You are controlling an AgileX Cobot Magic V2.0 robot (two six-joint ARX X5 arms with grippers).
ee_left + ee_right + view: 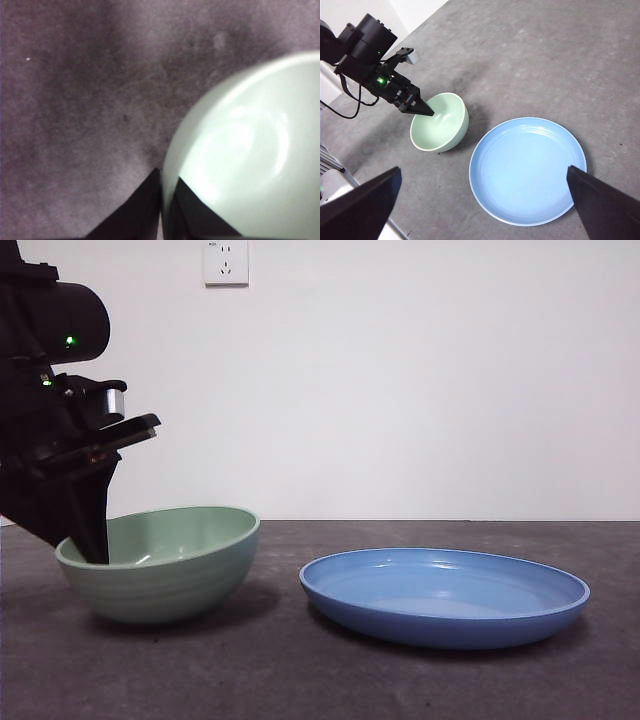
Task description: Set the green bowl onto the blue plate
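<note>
The pale green bowl (pixel 170 570) sits on the dark table, left of the blue plate (pixel 445 595), and leans slightly with its right rim higher. My left gripper (pixel 95 540) reaches down onto the bowl's left rim, shut on it, one jaw inside the wall and one outside. In the left wrist view the bowl (pixel 250 150) fills one side, with the left gripper (pixel 162 200) pinching its rim. From high above, the right wrist view shows the bowl (pixel 445 122), the left gripper (pixel 427 111) on it, and the plate (pixel 527 170), which has nothing on it. My right gripper (pixel 484 169) is held wide open, high and off to the side of the plate.
A white wall with a socket (pixel 225 262) stands behind the table. The table's edge (pixel 350 170) runs close to the bowl on the left arm's side, with black cables (pixel 340 107) trailing there. A short gap of bare table separates bowl and plate.
</note>
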